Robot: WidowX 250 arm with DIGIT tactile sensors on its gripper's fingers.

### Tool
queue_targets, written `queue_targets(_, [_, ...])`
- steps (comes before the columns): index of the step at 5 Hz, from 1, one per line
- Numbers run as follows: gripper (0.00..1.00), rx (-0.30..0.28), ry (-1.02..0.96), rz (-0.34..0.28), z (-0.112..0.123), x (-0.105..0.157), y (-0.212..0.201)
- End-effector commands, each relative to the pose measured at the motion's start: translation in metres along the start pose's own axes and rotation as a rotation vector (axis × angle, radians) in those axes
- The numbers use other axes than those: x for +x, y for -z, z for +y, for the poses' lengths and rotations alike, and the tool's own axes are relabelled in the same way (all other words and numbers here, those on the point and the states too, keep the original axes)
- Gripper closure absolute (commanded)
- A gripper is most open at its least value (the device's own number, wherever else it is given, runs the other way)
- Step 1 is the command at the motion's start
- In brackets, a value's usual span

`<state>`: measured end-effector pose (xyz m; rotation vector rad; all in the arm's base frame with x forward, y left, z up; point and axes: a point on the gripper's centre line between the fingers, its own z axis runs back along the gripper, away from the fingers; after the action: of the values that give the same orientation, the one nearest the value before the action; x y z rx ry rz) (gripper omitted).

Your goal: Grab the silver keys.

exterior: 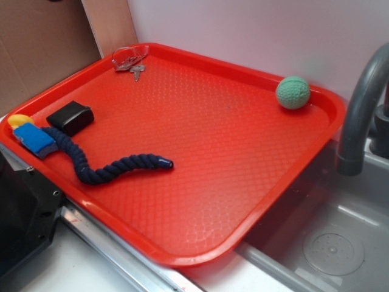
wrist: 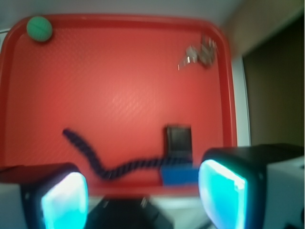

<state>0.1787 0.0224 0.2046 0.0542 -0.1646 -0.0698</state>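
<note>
- A red tray [exterior: 200, 237] is set on a counter beside a sink.
- The silver keys [exterior: 129, 59] are found in its far corner, against the rim.
- The gripper [wrist: 143, 191] is held wide apart, empty, well away.
- Light, slippery, loose metal is judged; the bunched blades are best pinched.

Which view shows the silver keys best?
Exterior. The silver keys lie sharp there in the red tray's far corner, wire ring visible. In the wrist view the silver keys are a blurred glint at upper right, beyond the open end effector.

silver keys [exterior: 129, 59], flat, tray's far corner
</note>
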Motion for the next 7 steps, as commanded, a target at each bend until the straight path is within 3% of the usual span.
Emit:
queue_targets(1, [0.0,0.045,0.153,-0.092,0.028,0.037,0.044])
queue_targets(3, [0.0,0.085,0.166,-0.039,0.086,0.045,0.082])
queue_targets(6, [0.0,0.085,0.166,-0.039,0.086,0.045,0.082])
queue_targets(7, [0.0,0.159,0.204,-0.114,0.098,0.066,0.109])
